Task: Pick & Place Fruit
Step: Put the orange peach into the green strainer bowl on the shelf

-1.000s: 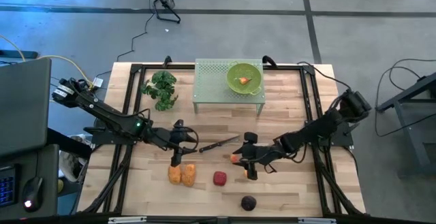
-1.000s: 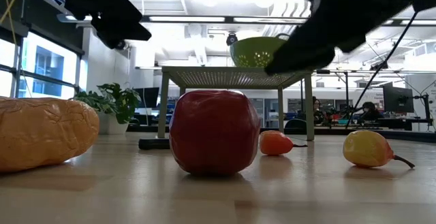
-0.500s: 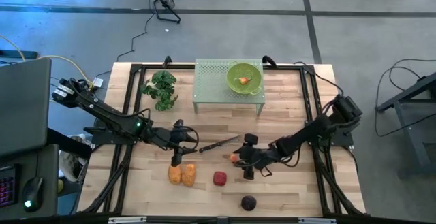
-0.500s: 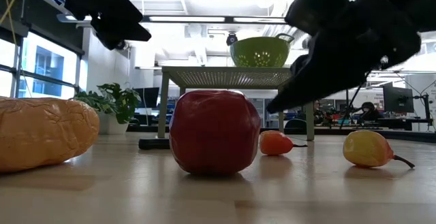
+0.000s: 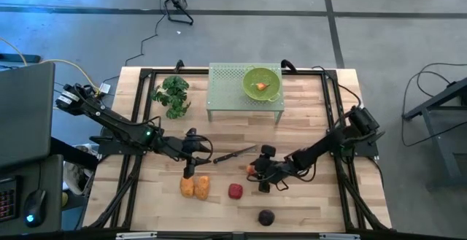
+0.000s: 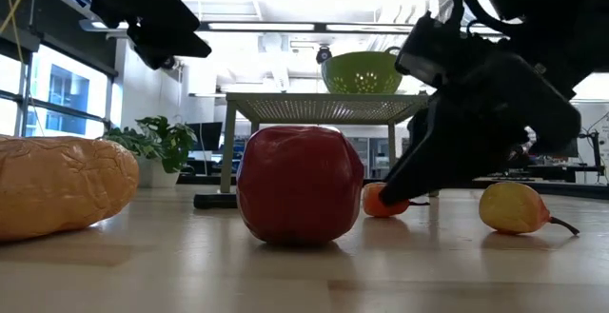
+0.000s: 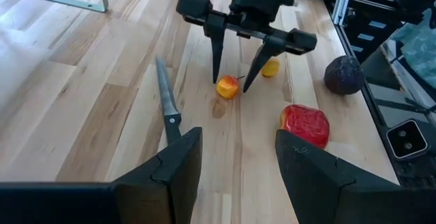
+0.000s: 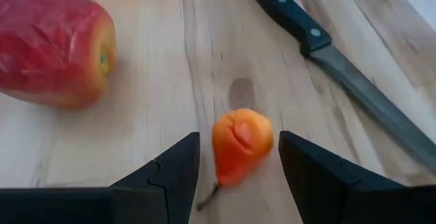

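A small orange-red fruit (image 8: 240,142) lies on the wooden table between the open fingers of my right gripper (image 5: 257,171), which stand on either side of it without touching it. A second small yellow-orange fruit (image 7: 270,67) lies on the front side of that gripper. The red apple-like fruit (image 5: 235,190), the dark purple round one (image 5: 266,217) and two orange oblong ones (image 5: 195,187) rest on the table near its front edge. My left gripper (image 7: 238,163) hangs open above the table, left of the knife.
A slim dark knife (image 5: 235,155) lies between the two grippers. At the far side a green perforated rack (image 5: 226,87) carries a green colander (image 5: 261,82) with a small fruit inside. A leafy green bunch (image 5: 173,95) lies at the far left.
My right gripper has come down toward the table and tipped more steeply, so its open fingers now stand low on either side of the small orange-red fruit. The fruit has stayed where it was.
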Tool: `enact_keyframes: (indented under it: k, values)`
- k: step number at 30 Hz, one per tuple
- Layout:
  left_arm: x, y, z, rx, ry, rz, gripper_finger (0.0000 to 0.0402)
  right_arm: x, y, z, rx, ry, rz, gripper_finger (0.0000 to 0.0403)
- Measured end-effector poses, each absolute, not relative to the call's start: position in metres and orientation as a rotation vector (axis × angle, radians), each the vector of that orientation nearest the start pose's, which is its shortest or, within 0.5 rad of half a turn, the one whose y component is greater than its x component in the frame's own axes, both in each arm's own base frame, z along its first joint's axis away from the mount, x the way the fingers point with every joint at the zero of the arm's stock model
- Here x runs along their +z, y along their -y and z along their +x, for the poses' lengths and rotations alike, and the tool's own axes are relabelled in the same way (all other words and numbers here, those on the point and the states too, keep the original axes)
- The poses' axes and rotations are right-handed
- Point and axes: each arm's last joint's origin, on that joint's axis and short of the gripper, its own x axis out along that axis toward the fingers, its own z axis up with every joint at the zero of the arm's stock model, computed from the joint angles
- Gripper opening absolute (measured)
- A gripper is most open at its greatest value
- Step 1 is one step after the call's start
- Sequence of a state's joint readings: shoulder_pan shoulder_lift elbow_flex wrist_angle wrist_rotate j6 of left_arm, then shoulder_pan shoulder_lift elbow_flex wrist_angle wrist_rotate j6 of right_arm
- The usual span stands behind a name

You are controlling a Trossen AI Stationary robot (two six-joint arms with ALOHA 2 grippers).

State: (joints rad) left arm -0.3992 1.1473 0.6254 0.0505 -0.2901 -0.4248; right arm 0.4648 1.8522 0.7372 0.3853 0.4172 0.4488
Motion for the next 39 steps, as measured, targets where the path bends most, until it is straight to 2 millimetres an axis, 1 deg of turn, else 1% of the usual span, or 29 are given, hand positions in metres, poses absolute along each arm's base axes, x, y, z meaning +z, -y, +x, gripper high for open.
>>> enact_keyframes:
  k: [4, 10, 13, 16, 21, 24, 34, 39]
  values:
    - [0.2307, 0.0852, 0.2233, -0.011, -0.457, -0.258, 0.0183, 0.0941, -0.1359, 0.2973, -0.101, -0.656, 0.122, 0.0193]
    - [0.2304, 0.0851, 0.2232, -0.010, -0.462, -0.256, 0.0183, 0.0924, -0.1362, 0.2976, -0.107, -0.657, 0.151, 0.0193]
    - [0.2303, 0.0851, 0.2231, -0.009, -0.463, -0.256, 0.0183, 0.0925, -0.1361, 0.2976, -0.115, -0.655, 0.161, 0.0187]
    - [0.2303, 0.0851, 0.2231, -0.009, -0.463, -0.256, 0.0183, 0.0925, -0.1354, 0.2980, -0.116, -0.655, 0.165, 0.0167]
    - [0.2302, 0.0851, 0.2230, -0.009, -0.465, -0.255, 0.0183, 0.0925, -0.1337, 0.2989, -0.113, -0.655, 0.171, 0.0119]
    - [0.2290, 0.0848, 0.2224, -0.006, -0.478, -0.250, 0.0184, 0.0928, -0.1328, 0.2999, -0.105, -0.656, 0.183, 0.0104]
    - [0.2280, 0.0847, 0.2220, -0.003, -0.488, -0.249, 0.0184, 0.0936, -0.1332, 0.3005, -0.086, -0.657, 0.220, 0.0098]
    - [0.2246, 0.0839, 0.2202, 0.014, -0.526, -0.265, 0.0184, 0.0944, -0.1342, 0.3010, -0.061, -0.657, 0.233, 0.0098]
